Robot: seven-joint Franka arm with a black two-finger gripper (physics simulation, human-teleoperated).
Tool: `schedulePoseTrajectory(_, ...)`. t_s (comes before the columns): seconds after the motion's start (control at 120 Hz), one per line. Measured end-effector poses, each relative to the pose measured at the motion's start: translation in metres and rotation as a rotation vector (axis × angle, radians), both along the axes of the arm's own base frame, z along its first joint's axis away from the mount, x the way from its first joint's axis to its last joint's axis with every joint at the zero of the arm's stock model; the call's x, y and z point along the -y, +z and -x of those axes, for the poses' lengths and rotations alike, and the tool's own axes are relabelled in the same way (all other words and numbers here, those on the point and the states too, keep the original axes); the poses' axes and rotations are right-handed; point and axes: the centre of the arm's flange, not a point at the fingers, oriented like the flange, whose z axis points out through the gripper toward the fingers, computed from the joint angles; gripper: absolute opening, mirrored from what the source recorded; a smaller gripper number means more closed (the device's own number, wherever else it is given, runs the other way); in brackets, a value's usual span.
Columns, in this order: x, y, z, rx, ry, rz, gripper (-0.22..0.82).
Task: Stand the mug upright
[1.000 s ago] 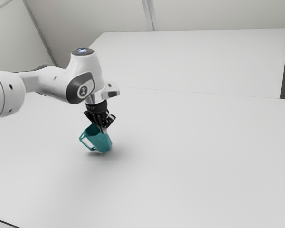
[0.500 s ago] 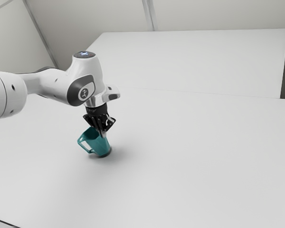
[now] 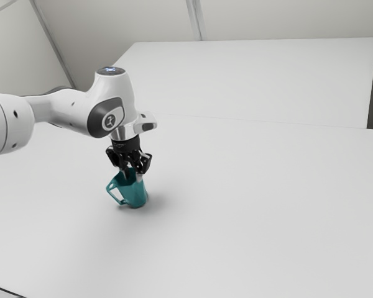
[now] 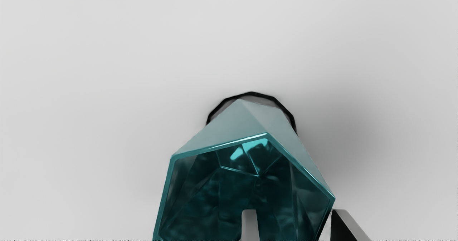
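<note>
- Mug (image 3: pixel 135 194) sits closer to upright than it did half a second ago, base a touch nearer the exterior view's right.
- Gripper (image 3: pixel 134 178) fingers now spread; they looked close together before.
- Tool state: fingers apart, not clamped. One finger (image 4: pixel 249 226) dips inside the mug, other finger (image 4: pixel 350 226) is outside, just beside the rim; mug wall between them.
- Mug: teal, faceted, base down on white table (image 3: pixel 248 198), below the gripper, mouth up, handle toward the exterior view's left. Can't tell if fully upright.
- Arm (image 3: pixel 68 112): white, comes in from the exterior view's left.
- Markings: round emblem (image 3: pixel 110 121) on dark joint cover, too small to read; bluish symbol (image 3: pixel 110 70) on the arm's top cap, also unreadable from here.
</note>
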Motion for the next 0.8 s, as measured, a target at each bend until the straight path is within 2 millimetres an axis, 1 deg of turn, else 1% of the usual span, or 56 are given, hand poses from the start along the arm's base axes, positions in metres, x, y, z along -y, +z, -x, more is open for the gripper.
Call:
schedulePoseTrajectory(0.133,0.000,0.006,0.001,0.005,0.005,0.006,0.25)
schedulePoseTrajectory(0.267,0.001,0.017,0.004,0.014,0.009,0.012,0.36)
schedulePoseTrajectory(0.325,0.001,0.026,0.007,0.017,0.010,0.015,0.40)
schedulePoseTrajectory(0.392,0.001,0.040,0.009,0.030,0.011,0.019,0.45)
schedulePoseTrajectory(0.433,0.002,0.058,0.004,0.056,0.010,0.020,0.48)
schedulePoseTrajectory(0.558,0.014,0.149,-0.030,0.194,-0.026,0.024,0.53)
schedulePoseTrajectory(0.642,0.025,0.192,-0.045,0.246,-0.068,0.029,0.56)
schedulePoseTrajectory(0.708,0.036,0.214,-0.047,0.259,-0.105,0.041,0.57)
schedulePoseTrajectory(0.8,0.053,0.227,-0.040,0.249,-0.162,0.055,0.58)
